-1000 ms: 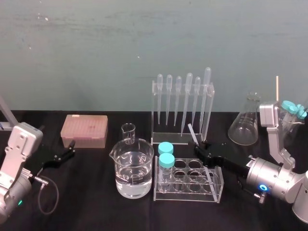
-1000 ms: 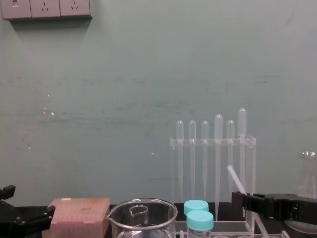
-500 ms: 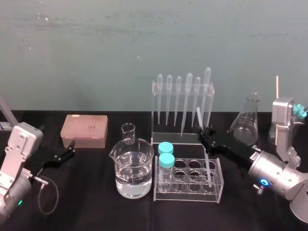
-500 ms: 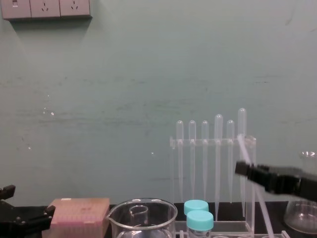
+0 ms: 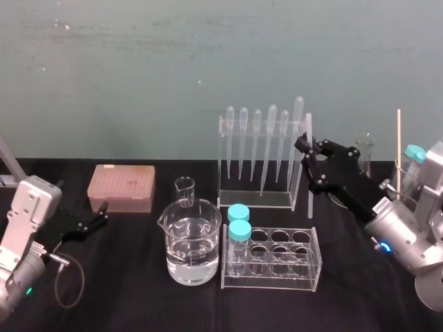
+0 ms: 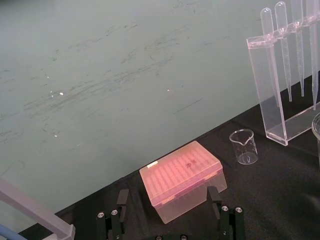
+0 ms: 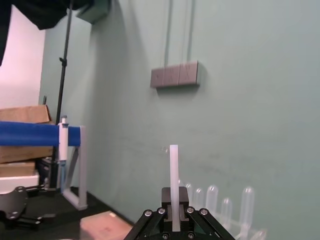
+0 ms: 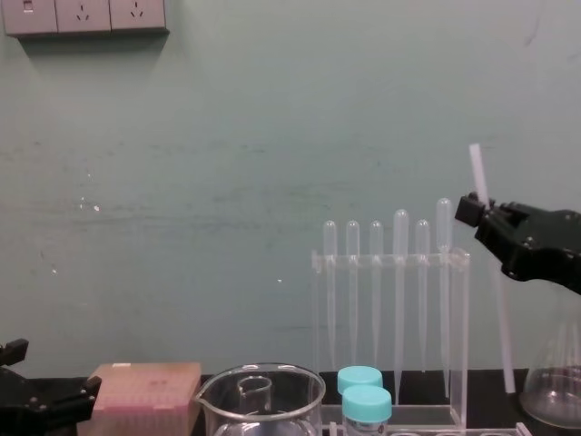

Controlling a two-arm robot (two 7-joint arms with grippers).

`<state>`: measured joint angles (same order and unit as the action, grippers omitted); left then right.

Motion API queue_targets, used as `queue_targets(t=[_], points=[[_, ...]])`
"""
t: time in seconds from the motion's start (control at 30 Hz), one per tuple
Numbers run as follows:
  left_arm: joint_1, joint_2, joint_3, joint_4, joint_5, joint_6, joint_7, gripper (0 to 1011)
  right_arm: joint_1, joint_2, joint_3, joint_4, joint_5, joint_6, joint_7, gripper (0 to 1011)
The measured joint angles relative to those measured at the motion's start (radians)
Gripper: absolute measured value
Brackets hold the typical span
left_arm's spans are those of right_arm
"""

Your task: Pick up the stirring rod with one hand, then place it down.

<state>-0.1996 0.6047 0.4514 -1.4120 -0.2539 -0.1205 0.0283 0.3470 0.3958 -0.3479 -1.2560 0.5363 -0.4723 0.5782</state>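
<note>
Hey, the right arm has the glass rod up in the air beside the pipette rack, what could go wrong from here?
One: the stirring rod hangs nearly upright, seemingly close to the pipette rack; a sideways swing could knock the rack. Two: the right gripper pinches it in its upper part, so the long lower length might slip or pivot. Three: the conical flask stands near its lower end. The left gripper sits parked at the left.

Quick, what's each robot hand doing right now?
Left gripper: jaws open, empty, parked near the pink box.
Right gripper: jaws shut on the stirring rod, held nearly upright.
</note>
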Motion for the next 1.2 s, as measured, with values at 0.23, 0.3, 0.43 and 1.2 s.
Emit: queue_targets(t=[0.23, 0.3, 0.43, 1.2], points=[[0.000, 0.000, 0.000, 0.000, 0.000, 0.000, 0.000, 1000, -0.015, -0.006, 0.024, 0.038, 0.001, -0.082, 0.047, 70], [0.000, 0.000, 0.000, 0.000, 0.000, 0.000, 0.000, 1000, -0.023, -0.007, 0.030, 0.049, 0.009, -0.083, 0.059, 70], [0.000, 0.000, 0.000, 0.000, 0.000, 0.000, 0.000, 1000, -0.033, -0.007, 0.041, 0.059, 0.022, -0.070, 0.069, 70], [0.000, 0.000, 0.000, 0.000, 0.000, 0.000, 0.000, 1000, -0.029, -0.006, 0.037, 0.058, 0.020, -0.072, 0.069, 70]])
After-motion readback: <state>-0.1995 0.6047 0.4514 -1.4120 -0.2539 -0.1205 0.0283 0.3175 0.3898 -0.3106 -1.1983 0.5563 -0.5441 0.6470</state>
